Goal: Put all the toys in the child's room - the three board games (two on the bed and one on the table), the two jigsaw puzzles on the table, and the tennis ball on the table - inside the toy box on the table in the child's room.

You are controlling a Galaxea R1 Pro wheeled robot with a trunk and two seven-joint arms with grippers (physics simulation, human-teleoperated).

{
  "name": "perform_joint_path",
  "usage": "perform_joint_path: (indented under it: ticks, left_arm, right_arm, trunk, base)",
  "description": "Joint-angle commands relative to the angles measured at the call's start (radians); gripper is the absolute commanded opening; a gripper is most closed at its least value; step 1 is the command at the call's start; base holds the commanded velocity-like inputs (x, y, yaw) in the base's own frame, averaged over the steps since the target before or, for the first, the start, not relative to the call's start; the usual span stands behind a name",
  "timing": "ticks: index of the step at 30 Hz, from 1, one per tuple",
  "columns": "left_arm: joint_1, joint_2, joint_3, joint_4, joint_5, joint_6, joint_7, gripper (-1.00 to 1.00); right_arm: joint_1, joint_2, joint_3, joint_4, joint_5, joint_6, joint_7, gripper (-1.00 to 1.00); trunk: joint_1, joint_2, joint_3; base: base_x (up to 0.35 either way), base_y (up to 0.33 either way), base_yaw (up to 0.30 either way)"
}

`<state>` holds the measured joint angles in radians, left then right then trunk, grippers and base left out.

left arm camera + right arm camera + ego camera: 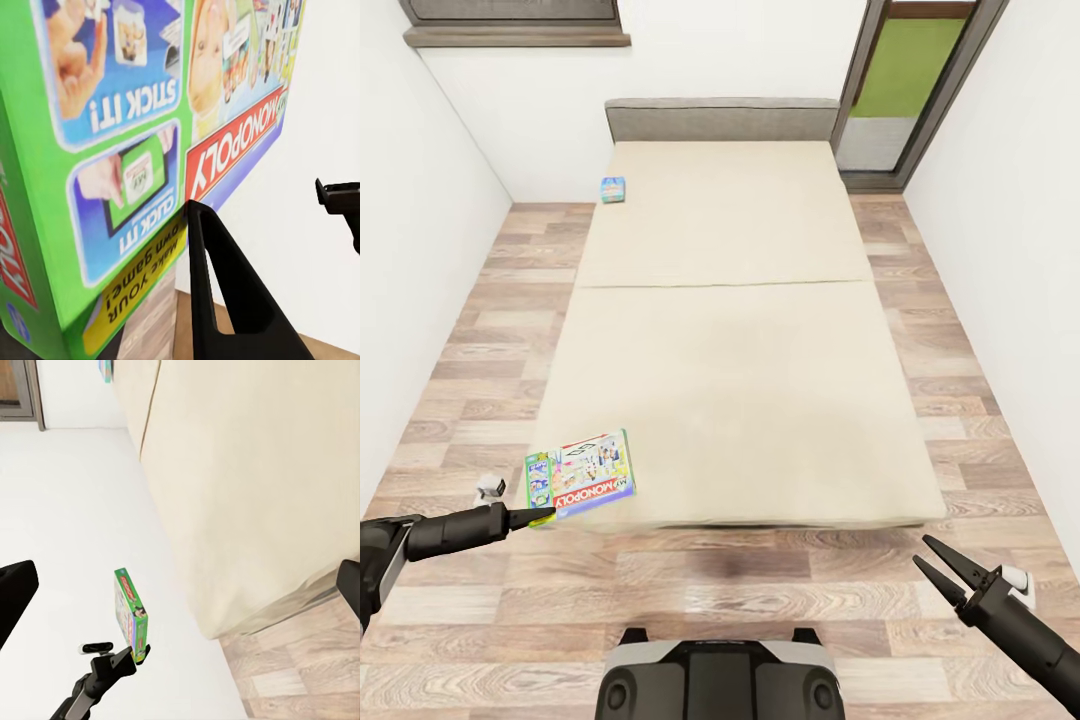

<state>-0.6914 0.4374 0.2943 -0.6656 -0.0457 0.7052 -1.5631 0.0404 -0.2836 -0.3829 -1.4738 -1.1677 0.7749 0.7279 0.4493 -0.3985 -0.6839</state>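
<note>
A white-green Monopoly board game (581,474) with a red band is held in the air by my left gripper, off the near left corner of the bed (740,380). My left gripper (542,518) is at that box's near left corner. Its jaws are closed on the box's edge (112,150). From the right wrist I see the box (130,616) edge-on with the left gripper (124,660) touching its end. A small blue board game (613,189) lies on the far left of the mattress. My right gripper (922,551) hangs open over the floor, right of the bed's foot.
White walls close in on both sides of the bed, leaving strips of wood-plank floor (490,330). A grey headboard (720,120) backs the bed. A tall dark-framed window (910,90) stands at the far right. My base (720,680) is at the bed's foot.
</note>
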Motion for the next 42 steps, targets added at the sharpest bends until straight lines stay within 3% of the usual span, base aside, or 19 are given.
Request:
perform_joint_path:
  ticks: [1,42]
  left_arm:
    - [0.000,0.000,0.002,0.000,-0.005,0.008,-0.008,-1.00]
    - [0.000,-0.002,0.002,0.000,-0.005,0.008,-0.008,-1.00]
  right_arm:
    - [0.000,0.000,-0.001,0.000,-0.004,0.006,-0.001,1.00]
    - [0.000,0.000,-0.001,-0.001,-0.004,0.006,-0.001,1.00]
  trunk:
    - [0.001,-0.001,0.001]
    - [0.001,-0.001,0.067]
  base:
    - [0.000,0.000,0.000]
    - [0.000,0.000,0.057]
